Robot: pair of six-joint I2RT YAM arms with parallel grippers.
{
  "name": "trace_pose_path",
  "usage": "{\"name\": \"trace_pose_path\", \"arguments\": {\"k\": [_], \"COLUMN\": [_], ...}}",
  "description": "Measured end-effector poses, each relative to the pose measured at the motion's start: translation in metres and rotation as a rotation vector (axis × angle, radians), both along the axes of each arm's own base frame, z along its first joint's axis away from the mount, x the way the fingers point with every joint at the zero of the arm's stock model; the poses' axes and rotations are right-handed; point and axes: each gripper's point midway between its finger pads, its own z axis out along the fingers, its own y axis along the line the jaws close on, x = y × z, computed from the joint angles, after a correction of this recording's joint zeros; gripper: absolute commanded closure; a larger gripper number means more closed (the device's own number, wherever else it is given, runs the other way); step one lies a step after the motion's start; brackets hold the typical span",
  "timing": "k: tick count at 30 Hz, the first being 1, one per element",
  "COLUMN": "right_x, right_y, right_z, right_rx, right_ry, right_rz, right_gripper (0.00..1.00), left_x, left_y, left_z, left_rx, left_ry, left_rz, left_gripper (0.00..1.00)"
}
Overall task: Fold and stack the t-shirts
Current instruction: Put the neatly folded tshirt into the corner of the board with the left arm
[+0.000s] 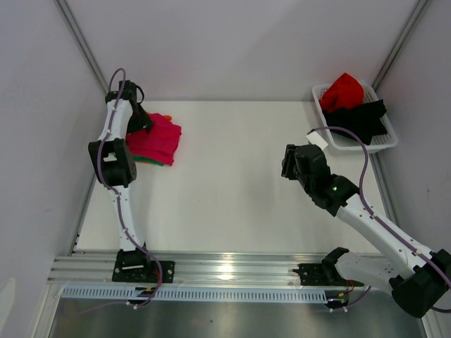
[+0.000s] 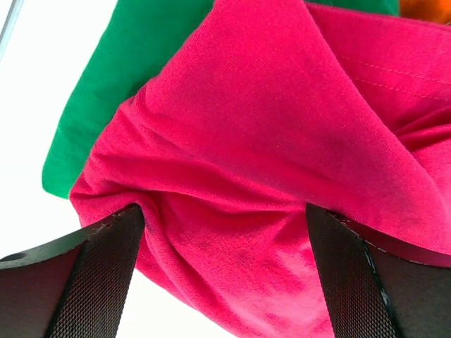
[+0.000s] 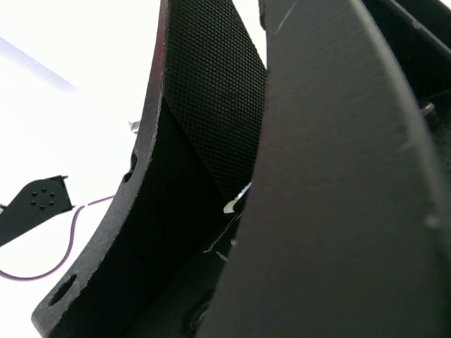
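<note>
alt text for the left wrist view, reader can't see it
A crumpled magenta-pink t-shirt fills the view, between the wide-open fingers of the left claw. A green t-shirt lies under it, with orange cloth at the top right.

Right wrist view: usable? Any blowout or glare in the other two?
Right wrist: black mesh-padded claw fingers fill the frame, background blown out white. Left wrist: magenta-pink cloth t-shirt sharp, white table overexposed. Top external: glare spot on the ribbed aluminium rail, otherwise evenly lit.
</note>
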Motion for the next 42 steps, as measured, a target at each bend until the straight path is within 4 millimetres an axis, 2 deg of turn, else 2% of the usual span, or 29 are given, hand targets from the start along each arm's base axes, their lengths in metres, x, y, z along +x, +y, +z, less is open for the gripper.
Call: {"name": "trace_pose_path", "arguments": {"k": [9,17,25,29,33,37,39,42], "right_x": [0.004,0.005,0.002,-0.003,-0.009,-0.011,-0.011,-0.009], "right_y": [0.000,0.000,-0.002,-0.008,-0.012,-0.014,-0.014,-0.013], "right_z": [0.011,0.007,0.006,0.003,-0.003,-0.010,-0.011,-0.013], "right_rx": [-0.003,-0.012,-0.011,-0.008,-0.006,-0.015,-0.016,-0.022], "right_ry": [-0.010,0.002,0.001,-0.004,-0.003,0.009,0.009,0.017], "right_rz": [-0.013,-0.014,-0.014,-0.019,-0.022,-0.022,-0.022,-0.024], "right_gripper": [0.59,0.59,0.59,0.59,0.59,0.59,0.59,0.59], "left_x": [0.025,0.028,0.027,0.025,0.023,0.011,0.006,0.001], "left_y": [0.001,0.004,0.004,0.004,0.004,0.005,0.012,0.034], "left_z": [0.004,-0.005,0.000,0.024,0.069,0.109,0.118,0.111], "left_rx": [-0.050,-0.071,-0.075,-0.069,-0.051,-0.056,-0.073,-0.094], "left_ry": [-0.091,-0.089,-0.103,-0.144,-0.231,-0.313,-0.339,-0.337], "left_rz": [-0.015,-0.011,-0.009,-0.012,-0.019,-0.028,-0.018,0.022], "left_gripper": [0.04,0.05,0.04,0.04,0.03,0.03,0.03,0.04]}}
